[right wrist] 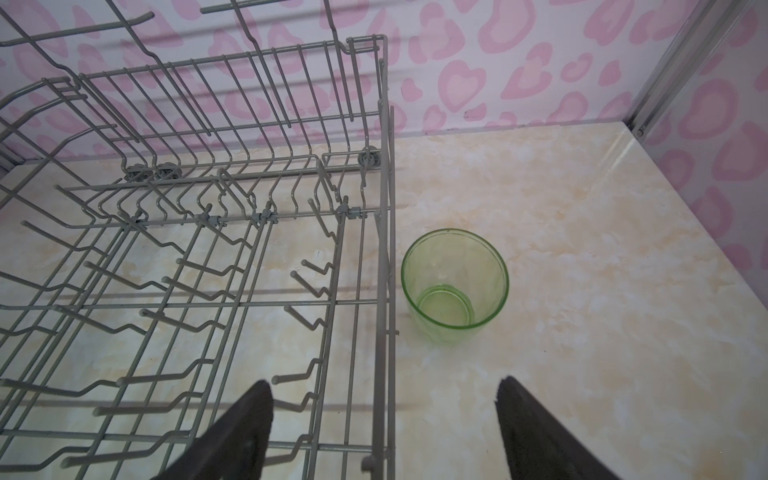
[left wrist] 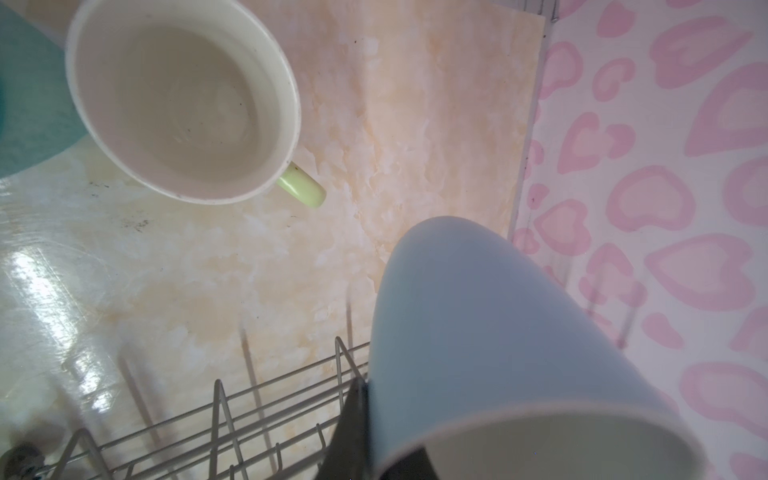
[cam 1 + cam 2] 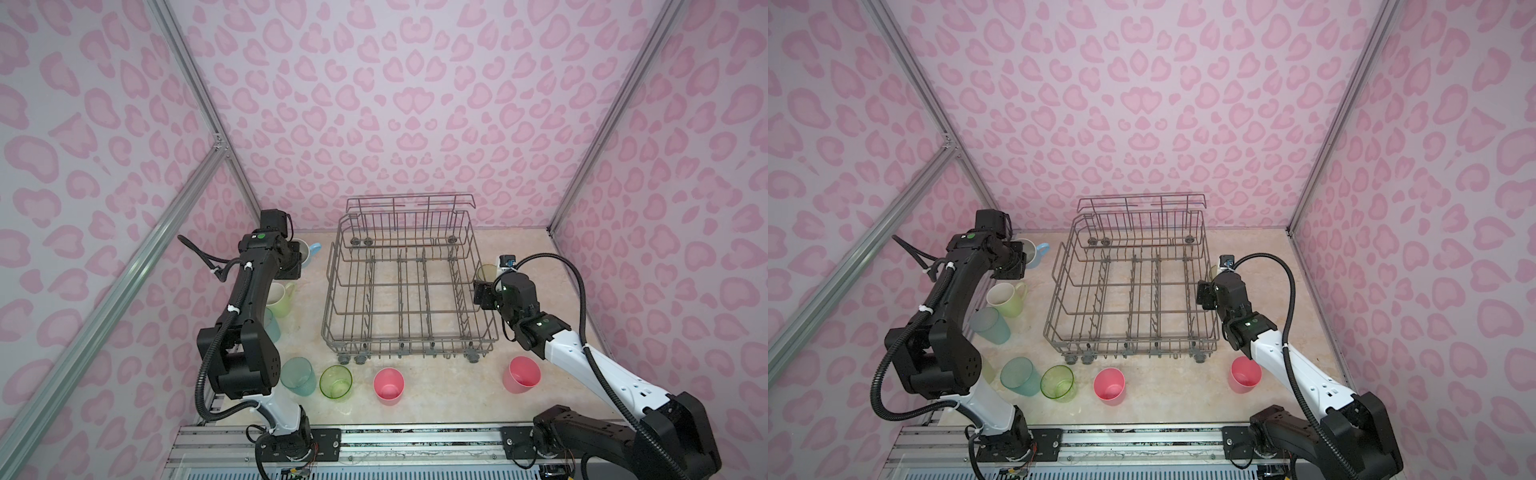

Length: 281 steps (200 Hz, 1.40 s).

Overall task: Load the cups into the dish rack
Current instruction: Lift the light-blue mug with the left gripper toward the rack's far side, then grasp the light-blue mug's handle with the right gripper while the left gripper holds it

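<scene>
Left gripper (image 2: 376,440) clamping pale-blue plastic handled mug (image 2: 478,332) near back-left corner of worktop (image 3: 432,409), beside grey wire dish rack (image 3: 415,345).
Right gripper (image 1: 384,386) hanging jaws apart at rack's right rim; risk: thin wall-pinch slipping, mug catching tines.

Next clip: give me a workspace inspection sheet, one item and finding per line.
Surface: beige marble-look tabletop, glossy, few dark specks.
Job's things: dish rack empty; light-blue mug gripped; pale-yellow mug, teal cups, lime cups and pink tumblers upright on the tabletop around the rack.
Clutter: nothing seen.
Grippers: left gripper shut on the light-blue mug's wall; right gripper open, empty, beside the rack's right side.
Cables: black corrugated hoses run along both arms.
Surroundings: pink heart-print walls, aluminium frame posts.
</scene>
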Tool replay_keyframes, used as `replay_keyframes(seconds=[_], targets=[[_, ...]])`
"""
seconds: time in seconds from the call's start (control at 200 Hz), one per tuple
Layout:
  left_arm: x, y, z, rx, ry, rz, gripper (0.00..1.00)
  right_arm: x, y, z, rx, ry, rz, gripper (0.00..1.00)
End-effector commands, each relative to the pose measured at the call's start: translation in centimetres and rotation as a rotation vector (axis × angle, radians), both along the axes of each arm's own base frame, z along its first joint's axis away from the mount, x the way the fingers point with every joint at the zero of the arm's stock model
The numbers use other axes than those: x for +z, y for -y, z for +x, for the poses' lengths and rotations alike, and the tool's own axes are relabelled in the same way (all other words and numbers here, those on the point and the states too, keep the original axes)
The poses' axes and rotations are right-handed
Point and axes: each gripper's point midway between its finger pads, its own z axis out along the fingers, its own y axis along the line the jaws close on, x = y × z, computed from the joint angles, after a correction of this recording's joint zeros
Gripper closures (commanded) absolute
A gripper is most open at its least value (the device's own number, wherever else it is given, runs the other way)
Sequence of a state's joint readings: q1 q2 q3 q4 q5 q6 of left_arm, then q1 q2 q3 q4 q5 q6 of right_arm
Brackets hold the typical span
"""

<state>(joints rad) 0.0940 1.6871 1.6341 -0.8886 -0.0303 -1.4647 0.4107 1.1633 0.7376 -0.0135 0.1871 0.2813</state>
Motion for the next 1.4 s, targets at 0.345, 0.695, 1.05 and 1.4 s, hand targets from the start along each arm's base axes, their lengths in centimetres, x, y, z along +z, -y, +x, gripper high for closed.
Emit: replay_keyframes(seconds=[0.345, 0.695, 1.05, 1.4], targets=[[8.2, 2.3, 3.4, -0.202, 0.376, 0.061, 0.97, 2.0, -1.9, 0.2, 0.022, 0.006, 0.086, 0.16], [12.0, 7.7, 4.1, -0.448, 0.628, 0.082, 0.97, 4.0, -5.8, -0.2, 0.113, -0.036, 0.191, 0.15], [13.4, 14.9, 3.0, -0.748, 0.89, 0.07, 0.97, 8.1, -10.8, -0.1, 0.214, -0.062, 0.545, 0.15], [13.6, 22.8, 1.2, -1.054, 1.087, 0.11, 0.97, 12.8, -14.7, 0.2, 0.301, -0.103, 0.937, 0.18]])
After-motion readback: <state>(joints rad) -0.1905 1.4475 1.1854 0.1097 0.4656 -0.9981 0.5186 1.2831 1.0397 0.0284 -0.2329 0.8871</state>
